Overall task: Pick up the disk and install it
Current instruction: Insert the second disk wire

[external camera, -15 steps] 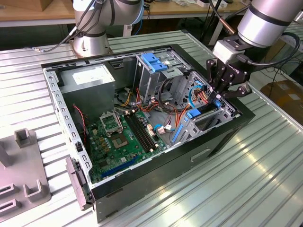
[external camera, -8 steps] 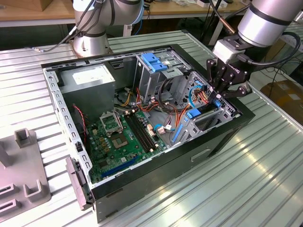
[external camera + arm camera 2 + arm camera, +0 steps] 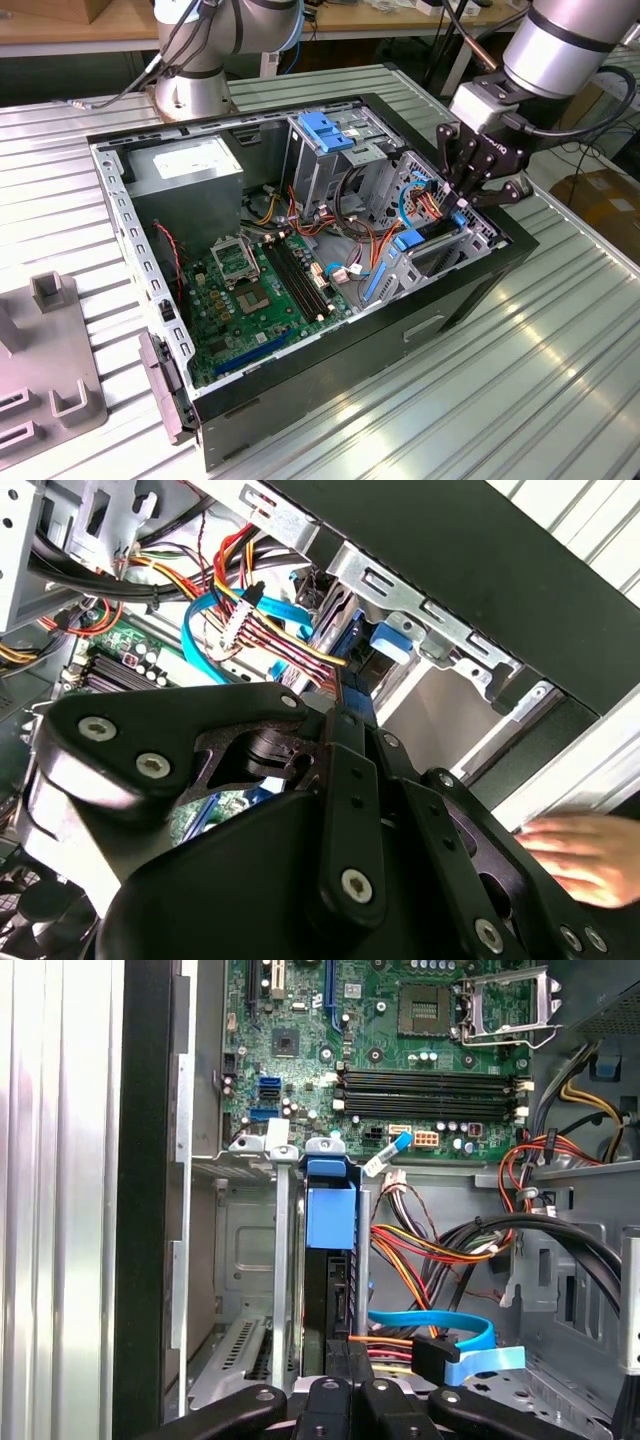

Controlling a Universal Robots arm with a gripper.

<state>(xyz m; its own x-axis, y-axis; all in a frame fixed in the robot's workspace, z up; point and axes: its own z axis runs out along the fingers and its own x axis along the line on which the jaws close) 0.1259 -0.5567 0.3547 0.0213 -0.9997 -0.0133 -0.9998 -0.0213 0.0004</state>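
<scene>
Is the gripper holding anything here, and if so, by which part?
Perhaps something thin, like a cable plug: the gripper is closed at the near end of the disk, which stands on edge in the bay at the corner of the computer case. The contact itself is hidden.

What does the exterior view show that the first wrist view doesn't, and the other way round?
Exterior view: the whole open computer case on the ribbed table, with the power-supply box. First wrist view: a close look at the disk standing on edge in its bay, just ahead of the claw. Both: the motherboard and coloured cables.
</scene>
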